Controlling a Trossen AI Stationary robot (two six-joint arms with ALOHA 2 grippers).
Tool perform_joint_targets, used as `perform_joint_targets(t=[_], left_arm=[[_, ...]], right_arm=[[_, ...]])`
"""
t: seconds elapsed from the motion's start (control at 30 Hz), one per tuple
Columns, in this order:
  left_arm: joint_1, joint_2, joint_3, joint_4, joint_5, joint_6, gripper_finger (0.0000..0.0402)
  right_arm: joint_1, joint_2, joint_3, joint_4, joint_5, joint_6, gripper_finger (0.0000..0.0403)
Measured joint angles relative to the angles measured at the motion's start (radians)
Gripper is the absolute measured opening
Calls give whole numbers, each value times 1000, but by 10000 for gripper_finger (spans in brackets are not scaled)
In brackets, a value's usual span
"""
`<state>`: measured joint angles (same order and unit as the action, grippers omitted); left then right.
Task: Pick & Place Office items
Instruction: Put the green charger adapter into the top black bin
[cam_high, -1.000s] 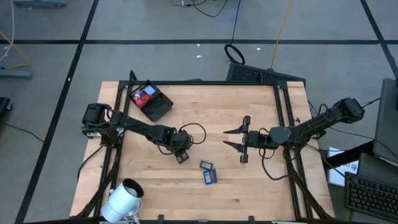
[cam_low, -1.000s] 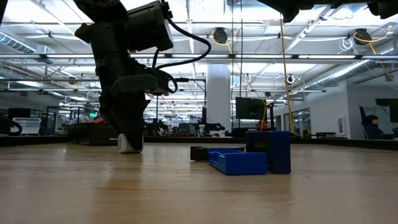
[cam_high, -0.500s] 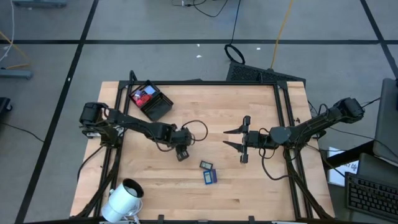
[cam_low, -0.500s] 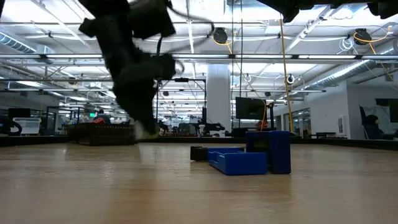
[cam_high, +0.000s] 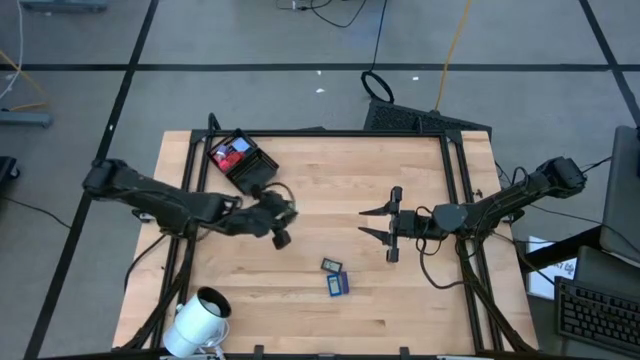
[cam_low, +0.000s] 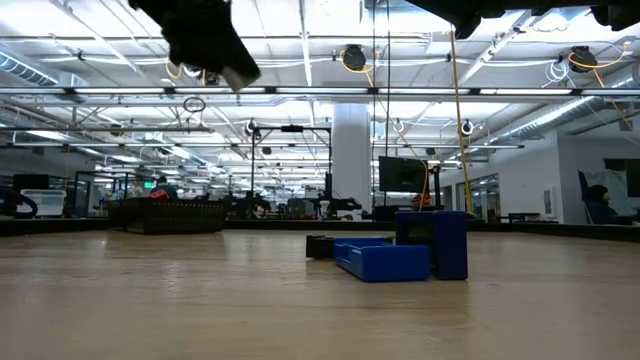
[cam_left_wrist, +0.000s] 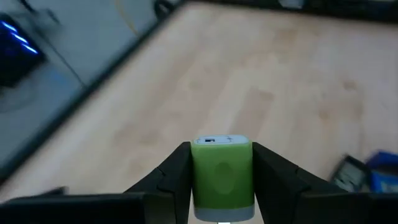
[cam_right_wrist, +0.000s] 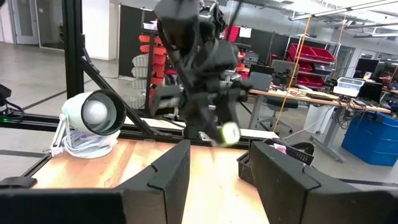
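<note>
Left end effector lifted with a green-and-white item; right arm idle, fingers apart.

High view: the left end effector (cam_high: 279, 236) sits over the wooden surface (cam_high: 330, 180), just below the black tray (cam_high: 241, 163), which holds red and blue items (cam_high: 231, 155). Two dark-blue items (cam_high: 335, 276) lie on the surface between the arms. The right end effector (cam_high: 371, 222) hangs spread and empty. A white cylinder (cam_high: 202, 317) stands at the near-left corner.
Low view: blue items (cam_low: 400, 256) rest on the surface; the left end effector (cam_low: 215, 55) is high above it.
Left wrist view: both fingers (cam_left_wrist: 177, 171) clamp the green-and-white item (cam_left_wrist: 222, 176).
Right wrist view: its fingers (cam_right_wrist: 168, 171) stand apart, holding nothing.
</note>
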<state>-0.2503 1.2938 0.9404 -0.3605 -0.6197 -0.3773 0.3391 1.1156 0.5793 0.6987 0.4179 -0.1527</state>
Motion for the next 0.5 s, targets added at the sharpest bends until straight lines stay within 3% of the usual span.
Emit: perform_joint_targets(t=[0.13, 0.5], left_arm=[[-20, -101, -89, 42, -76, -18, 132], [118, -355, -462, 423, 110, 6, 133]], right_arm=[[0, 0, 0, 0, 0, 3, 155], [-1, 0, 0, 8, 0, -2, 155]])
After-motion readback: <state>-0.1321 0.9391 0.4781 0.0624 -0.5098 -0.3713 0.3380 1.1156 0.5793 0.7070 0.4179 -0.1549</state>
